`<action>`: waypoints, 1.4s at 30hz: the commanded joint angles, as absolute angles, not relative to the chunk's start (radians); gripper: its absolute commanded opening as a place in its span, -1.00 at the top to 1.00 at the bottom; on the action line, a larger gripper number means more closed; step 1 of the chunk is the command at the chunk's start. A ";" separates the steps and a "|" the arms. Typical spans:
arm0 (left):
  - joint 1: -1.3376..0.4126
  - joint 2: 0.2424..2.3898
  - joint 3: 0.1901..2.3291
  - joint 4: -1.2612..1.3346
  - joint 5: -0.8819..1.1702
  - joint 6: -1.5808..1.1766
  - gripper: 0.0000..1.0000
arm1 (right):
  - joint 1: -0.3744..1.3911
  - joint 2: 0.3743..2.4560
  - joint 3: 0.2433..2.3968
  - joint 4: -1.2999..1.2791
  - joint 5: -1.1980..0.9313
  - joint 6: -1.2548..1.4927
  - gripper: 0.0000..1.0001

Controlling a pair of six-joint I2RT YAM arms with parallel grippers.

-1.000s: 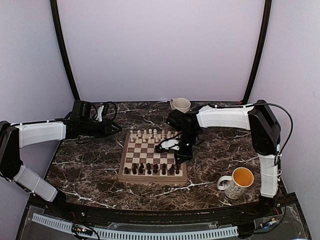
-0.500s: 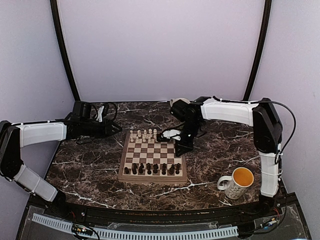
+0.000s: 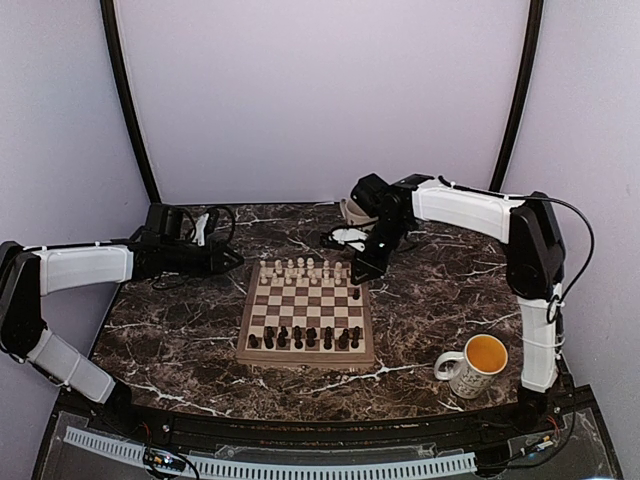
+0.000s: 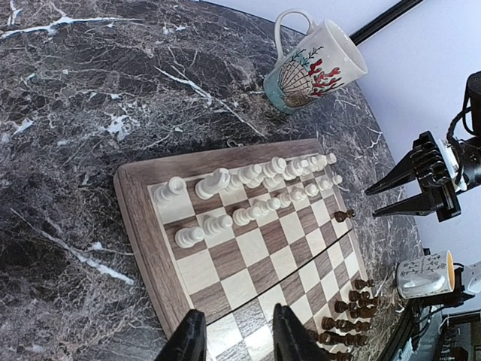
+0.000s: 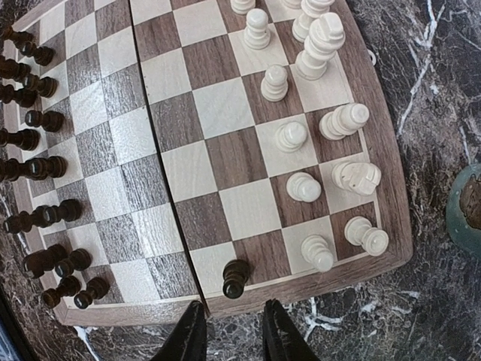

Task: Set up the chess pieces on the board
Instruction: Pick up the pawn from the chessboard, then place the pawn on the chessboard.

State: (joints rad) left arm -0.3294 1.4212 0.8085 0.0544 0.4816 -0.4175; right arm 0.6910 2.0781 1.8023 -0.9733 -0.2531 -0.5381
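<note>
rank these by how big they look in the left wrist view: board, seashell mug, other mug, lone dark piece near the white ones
1. board
2. seashell mug
3. mug with orange inside: it sits farther from the camera, so it may not truly be smaller than the seashell mug
4. lone dark piece

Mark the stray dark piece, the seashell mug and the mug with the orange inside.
stray dark piece (image 5: 235, 278): right wrist view, mid-body.
seashell mug (image 4: 312, 68): left wrist view, painted side.
mug with the orange inside (image 3: 468, 381): top external view, outer wall.
</note>
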 commanded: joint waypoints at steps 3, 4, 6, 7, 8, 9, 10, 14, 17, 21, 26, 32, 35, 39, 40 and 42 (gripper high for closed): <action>-0.332 1.401 0.780 0.063 0.480 -0.390 0.35 | 0.693 2.147 1.856 -1.005 -0.258 -0.519 0.45; -0.331 1.402 0.778 0.066 0.480 -0.390 0.35 | 0.693 2.156 1.862 -1.011 -0.259 -0.519 0.45; -0.331 1.402 0.775 0.070 0.482 -0.391 0.35 | 0.693 2.170 1.869 -1.018 -0.259 -0.522 0.45; -0.331 1.402 0.773 0.073 0.483 -0.393 0.35 | 0.693 2.177 1.871 -1.021 -0.259 -0.523 0.46; -0.331 1.402 0.769 0.076 0.483 -0.393 0.35 | 0.693 2.184 1.874 -1.025 -0.258 -0.523 0.46; -0.331 1.402 0.767 0.077 0.483 -0.393 0.35 | 0.693 2.190 1.876 -1.028 -0.259 -0.522 0.46; -0.330 1.401 0.766 0.079 0.482 -0.393 0.35 | 0.693 2.195 1.877 -1.030 -0.261 -0.523 0.46; -0.331 1.402 0.760 0.086 0.481 -0.394 0.35 | 0.693 2.211 1.882 -1.039 -0.256 -0.519 0.56; -0.331 1.403 0.756 0.092 0.482 -0.395 0.35 | 0.694 2.218 1.889 -1.048 -0.253 -0.517 0.63; -0.331 1.401 0.753 0.096 0.480 -0.391 0.35 | 0.705 2.218 1.895 -1.055 -0.243 -0.516 0.69; -0.330 1.386 0.746 0.095 0.473 -0.380 0.35 | 0.751 2.213 1.924 -1.045 -0.223 -0.512 0.74; -0.331 1.367 0.739 0.078 0.462 -0.362 0.35 | 0.842 2.270 2.048 -1.060 -0.217 -0.512 0.76; -0.331 1.349 0.735 0.071 0.452 -0.355 0.35 | 0.880 2.333 2.156 -1.090 -0.224 -0.511 0.76; -0.331 1.328 0.730 0.072 0.433 -0.353 0.35 | 0.929 2.395 2.258 -1.114 -0.234 -0.511 0.76; -0.331 1.325 0.730 0.073 0.430 -0.353 0.35 | 0.939 2.407 2.273 -1.117 -0.235 -0.511 0.76; -0.331 1.320 0.730 0.074 0.427 -0.354 0.35 | 0.958 2.428 2.300 -1.119 -0.236 -0.514 0.76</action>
State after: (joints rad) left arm -0.3294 1.3605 0.7467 0.0769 0.4454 -0.3721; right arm 0.9260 2.3901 2.2372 -1.0794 -0.2249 -0.5182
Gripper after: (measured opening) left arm 0.325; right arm 0.122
